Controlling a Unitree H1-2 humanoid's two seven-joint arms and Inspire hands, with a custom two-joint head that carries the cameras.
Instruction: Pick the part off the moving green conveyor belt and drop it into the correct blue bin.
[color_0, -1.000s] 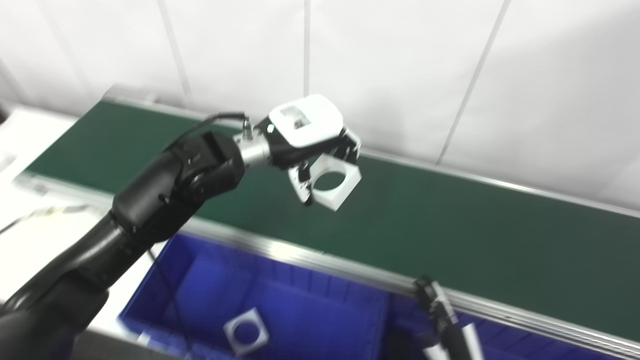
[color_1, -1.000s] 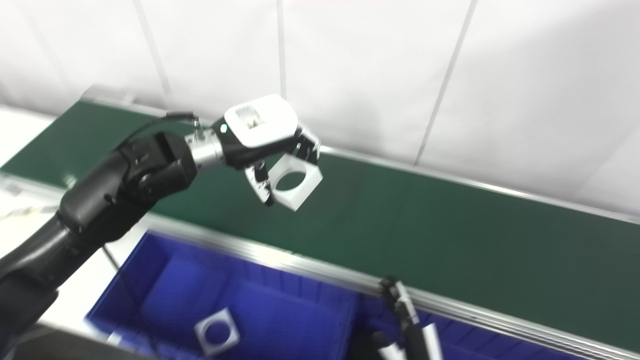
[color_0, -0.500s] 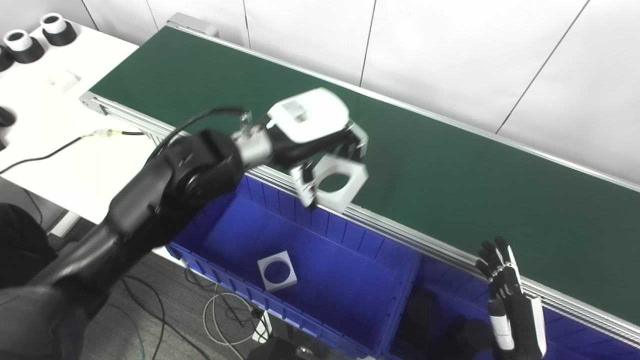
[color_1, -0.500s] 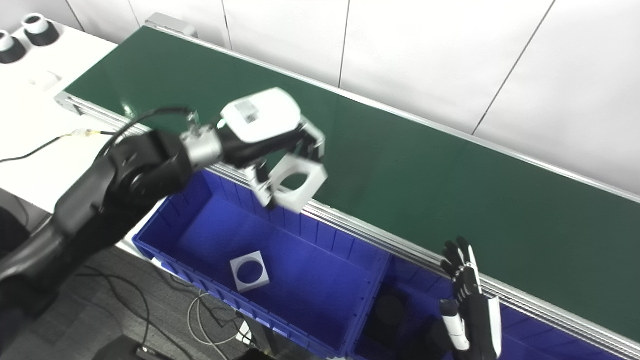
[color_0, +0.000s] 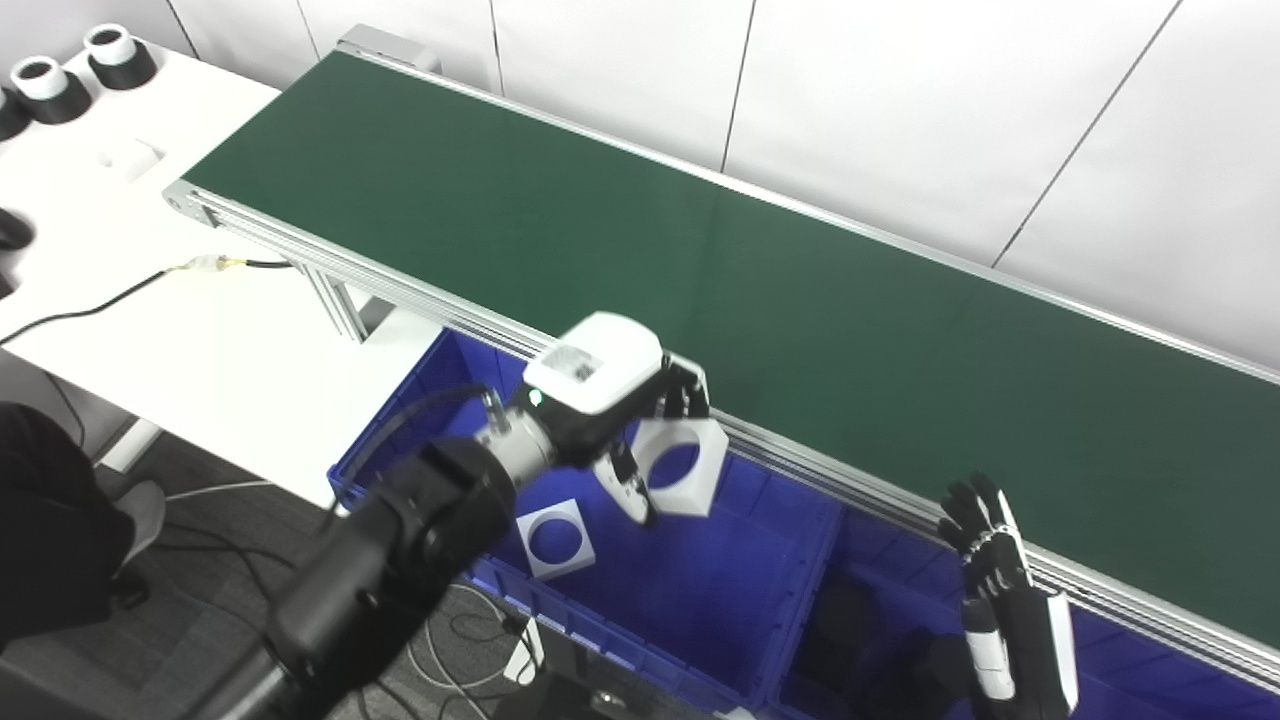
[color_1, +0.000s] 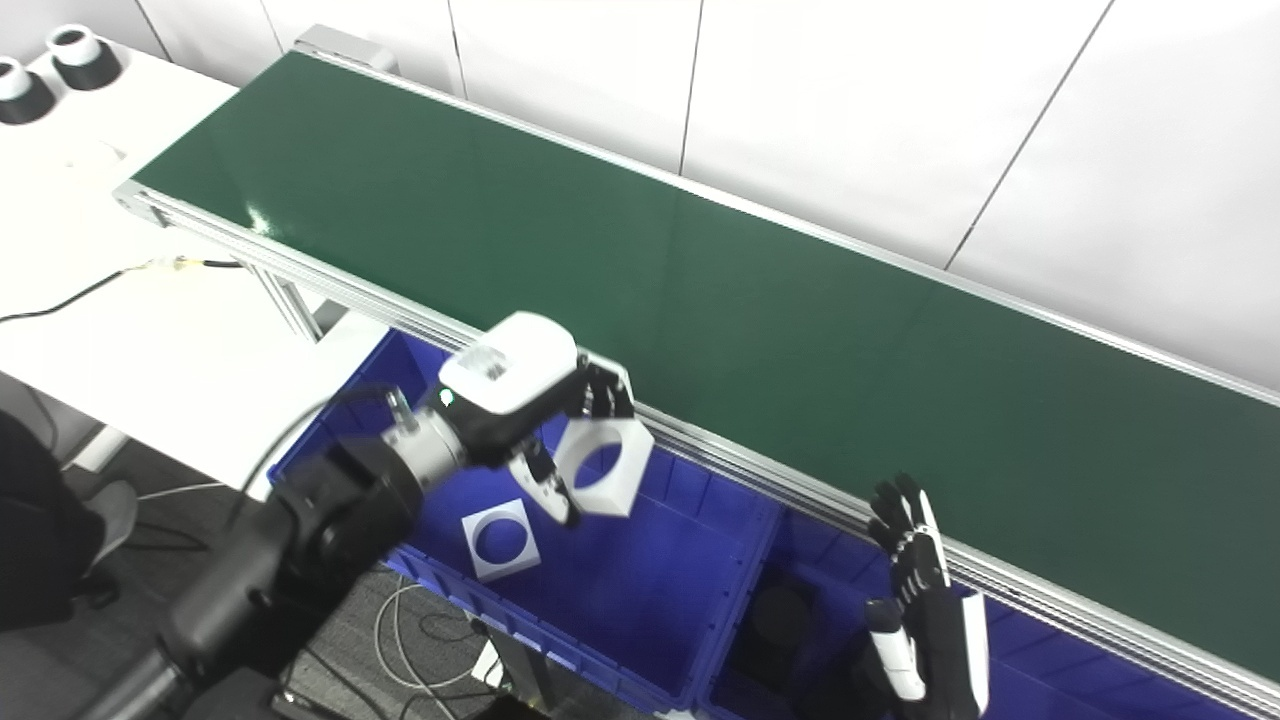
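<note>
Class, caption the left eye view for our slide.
Left hand holds a white part above the blue bin.

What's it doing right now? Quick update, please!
Left hand holding white square part above left blue bin. Right hand open, idle. Nothing blocking.

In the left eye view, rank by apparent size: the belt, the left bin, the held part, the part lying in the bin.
1. belt
2. left bin
3. held part, in the left hand
4. part in the bin

The two parts look alike; the held one is nearer the camera, so that order is unsure.
</note>
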